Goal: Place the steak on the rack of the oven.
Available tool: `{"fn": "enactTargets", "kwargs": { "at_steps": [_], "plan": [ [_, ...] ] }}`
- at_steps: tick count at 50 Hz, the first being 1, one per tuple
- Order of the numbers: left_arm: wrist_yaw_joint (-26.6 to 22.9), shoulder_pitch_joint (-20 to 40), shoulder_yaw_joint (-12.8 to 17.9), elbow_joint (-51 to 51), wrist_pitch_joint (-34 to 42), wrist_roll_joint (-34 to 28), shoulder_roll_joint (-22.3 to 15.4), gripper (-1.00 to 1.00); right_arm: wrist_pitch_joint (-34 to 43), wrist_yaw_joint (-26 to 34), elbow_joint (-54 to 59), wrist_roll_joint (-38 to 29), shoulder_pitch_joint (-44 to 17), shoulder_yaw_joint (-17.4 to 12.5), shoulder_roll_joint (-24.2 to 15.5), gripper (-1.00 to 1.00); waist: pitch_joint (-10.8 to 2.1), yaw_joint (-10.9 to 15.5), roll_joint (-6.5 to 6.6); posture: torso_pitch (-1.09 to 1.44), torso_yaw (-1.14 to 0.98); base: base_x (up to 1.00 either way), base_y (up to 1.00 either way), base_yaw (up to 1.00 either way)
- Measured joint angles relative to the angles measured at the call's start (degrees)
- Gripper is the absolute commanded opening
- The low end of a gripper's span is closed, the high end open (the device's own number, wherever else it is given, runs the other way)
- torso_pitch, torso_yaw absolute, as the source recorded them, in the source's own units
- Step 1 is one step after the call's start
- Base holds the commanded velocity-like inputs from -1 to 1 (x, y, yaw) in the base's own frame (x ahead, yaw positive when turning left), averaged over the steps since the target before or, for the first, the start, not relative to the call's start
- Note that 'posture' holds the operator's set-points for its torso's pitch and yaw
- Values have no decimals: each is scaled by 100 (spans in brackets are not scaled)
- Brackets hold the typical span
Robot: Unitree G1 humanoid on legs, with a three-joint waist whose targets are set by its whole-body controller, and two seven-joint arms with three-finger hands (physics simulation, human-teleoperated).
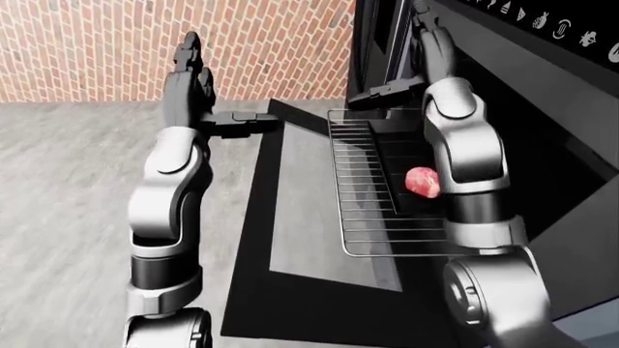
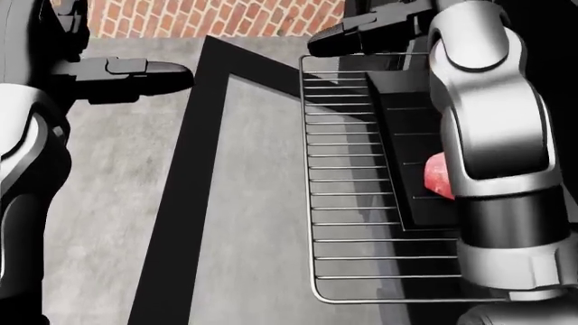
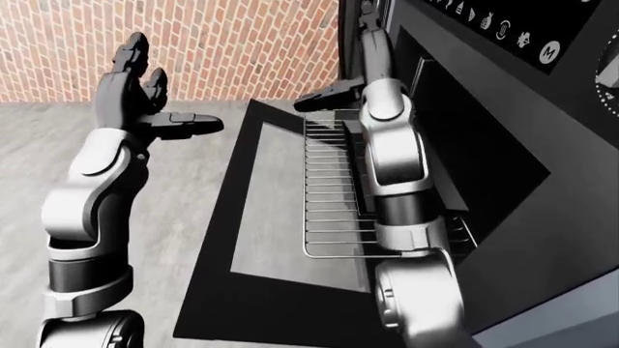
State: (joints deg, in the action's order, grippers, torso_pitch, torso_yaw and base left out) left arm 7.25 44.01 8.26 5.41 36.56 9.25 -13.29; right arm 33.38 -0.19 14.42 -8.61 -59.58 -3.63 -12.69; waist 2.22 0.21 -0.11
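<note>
The steak (image 1: 421, 182), a red-pink slab, lies on a black tray (image 2: 406, 135) that rests on the pulled-out wire oven rack (image 2: 361, 203). My right forearm hides the steak's right side in the head view. My right hand (image 1: 397, 61) is raised well above the steak, at the rack's far end by the top of the oven opening. It is open, thumb pointing left, and holds nothing. My left hand (image 3: 160, 94) is held up to the left of the oven door, fingers spread upward, open and empty.
The oven door (image 2: 244, 203) hangs open flat under the rack, with a black frame and a grey window. The dark oven (image 3: 484, 145) with its control icons fills the right. A brick wall (image 1: 96, 43) and grey floor (image 1: 58, 181) lie to the left.
</note>
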Motion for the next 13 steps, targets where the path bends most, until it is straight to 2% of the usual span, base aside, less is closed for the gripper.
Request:
{"fn": "enactTargets", "kwargs": {
  "at_steps": [13],
  "plan": [
    [147, 129, -14, 250, -298, -183, -88, 100, -472, -33, -683, -458, 217, -18, 95, 100, 23, -15, 20, 0, 0, 0, 0, 0]
  ]
}}
